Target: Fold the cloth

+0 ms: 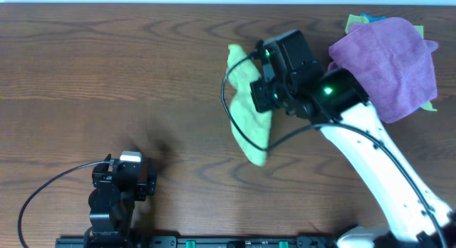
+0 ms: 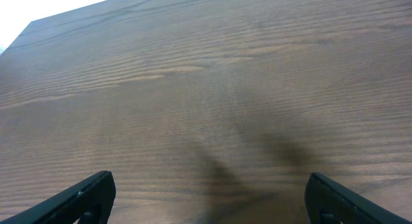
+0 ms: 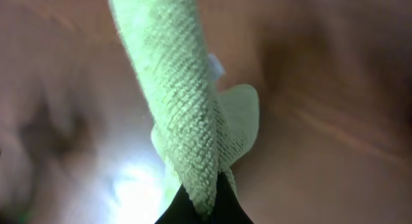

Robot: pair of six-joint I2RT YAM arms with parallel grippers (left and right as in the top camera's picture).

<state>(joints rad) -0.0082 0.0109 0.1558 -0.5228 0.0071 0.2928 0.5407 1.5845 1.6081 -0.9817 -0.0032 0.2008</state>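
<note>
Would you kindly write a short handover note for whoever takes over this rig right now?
Left gripper: open, holding nothing, parked over bare table at the near left.
Right gripper: shut on the green cloth, pinching one bunched part of it.
Green cloth: right of the table's centre, crumpled into a long strip, not spread flat.
Purple cloth: on top of other coloured cloths at the far right, untouched by either gripper.
Done: the green cloth is gripped.
Left: no neat fold is visible yet. Lay it out and release it, then fold it.
</note>
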